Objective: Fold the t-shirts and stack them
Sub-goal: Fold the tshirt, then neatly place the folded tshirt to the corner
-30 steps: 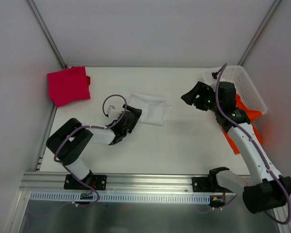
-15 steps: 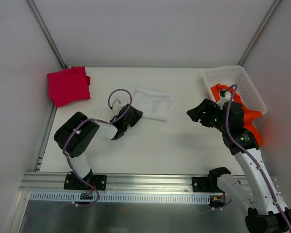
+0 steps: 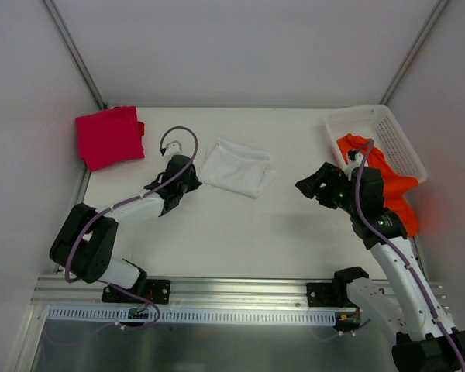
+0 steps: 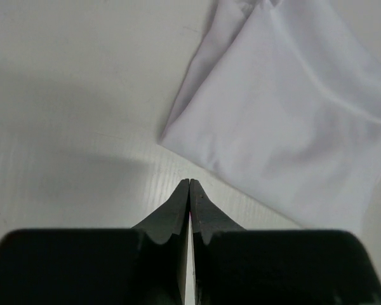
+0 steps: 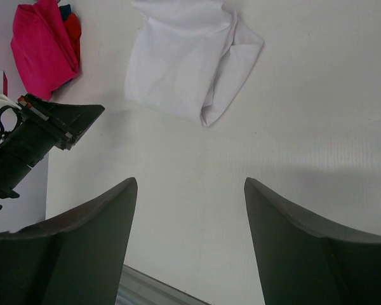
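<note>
Left arm (image 3: pixel 136 208) hovers a little above the desk (image 3: pixel 240 232), its jaws pressed shut on nothing, tips just beside the near-left corner of the white shirt (image 3: pixel 235 167) without touching it. Right arm (image 3: pixel 387 232) hovers over bare desk to the right, jaws wide open and empty. The white shirt is folded mid-desk, the magenta shirt (image 3: pixel 108 137) is folded at the far-left corner, and the orange shirt (image 3: pixel 395 186) spills out of the basket (image 3: pixel 399 139) far right. Fold of the white shirt looks done, stacking not yet. Next move likely needs the left jaws reopened to pinch the white shirt's edge and carry it onto the magenta one. Versus a second ago, the left jaws were open at the shirt's edge and have since shut and pulled back left, and the right arm has come nearer from the basket.
</note>
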### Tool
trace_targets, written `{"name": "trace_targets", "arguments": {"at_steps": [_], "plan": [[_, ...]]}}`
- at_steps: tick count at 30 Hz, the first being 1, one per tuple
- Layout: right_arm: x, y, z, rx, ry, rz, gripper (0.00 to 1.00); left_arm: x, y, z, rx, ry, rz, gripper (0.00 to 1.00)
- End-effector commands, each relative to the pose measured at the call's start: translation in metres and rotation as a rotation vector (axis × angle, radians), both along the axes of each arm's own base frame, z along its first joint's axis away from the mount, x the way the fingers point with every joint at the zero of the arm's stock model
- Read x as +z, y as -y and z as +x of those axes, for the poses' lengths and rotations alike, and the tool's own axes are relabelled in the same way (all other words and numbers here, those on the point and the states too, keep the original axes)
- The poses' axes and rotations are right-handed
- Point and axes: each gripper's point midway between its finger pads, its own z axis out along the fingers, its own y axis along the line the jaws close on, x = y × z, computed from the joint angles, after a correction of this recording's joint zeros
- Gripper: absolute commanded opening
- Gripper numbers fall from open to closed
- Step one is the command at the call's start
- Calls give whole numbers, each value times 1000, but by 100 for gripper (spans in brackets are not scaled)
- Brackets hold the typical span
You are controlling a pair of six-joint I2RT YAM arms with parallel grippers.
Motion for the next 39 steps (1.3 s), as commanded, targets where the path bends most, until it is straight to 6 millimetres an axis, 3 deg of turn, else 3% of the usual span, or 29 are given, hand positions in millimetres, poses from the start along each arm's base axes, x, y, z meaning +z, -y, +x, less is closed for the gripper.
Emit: {"name": "trace_targets", "arguments": {"at_steps": [1,3,4,5,7,9,10,11,13,18,21,23,28,32,33,34,37,38,39], "plan": [[15,-4,-1,13,53,40,72,0,-15,1,-47,-33,128,0],[16,-2,-5,8,59,34,72,9,-7,6,-90,-38,113,3],[15,-1,-5,4,60,30,72,9,-1,5,-110,-45,90,48],[13,0,-6,1,60,27,72,8,8,1,-139,-62,45,72],[13,1,-7,-3,66,24,73,-1,19,-5,-121,-84,-68,99],[11,2,-8,-5,59,22,73,-11,37,-12,-128,-112,-208,99],[11,1,-8,-3,56,24,72,-5,45,-6,-122,-65,-282,99],[10,2,-9,-3,52,25,73,-26,43,-17,-62,-118,-343,99],[9,2,-10,-4,53,23,73,-42,40,-27,20,-120,-427,99],[6,7,-16,-11,45,3,72,-66,38,-38,279,-137,-560,98],[7,12,-22,-15,49,-22,73,-64,56,-23,313,-134,-581,99],[5,16,-27,-21,40,-44,73,-77,62,-19,334,-169,-591,99],[9,26,-33,-40,58,-96,73,-87,81,-8,332,-195,-603,99],[10,28,-36,-38,63,-104,73,-97,84,0,341,-192,-572,97],[9,27,-36,-36,61,-104,74,-97,84,2,342,-185,-565,95],[9,27,-35,-33,59,-104,74,-96,85,7,341,-175,-562,84],[6,26,-35,-25,51,-108,73,-93,88,17,303,-142,-532,63],[6,26,-35,-24,52,-109,74,-92,89,20,290,-132,-522,48],[4,26,-35,-23,46,-112,74,-92,88,23,278,-128,-514,40]]}}
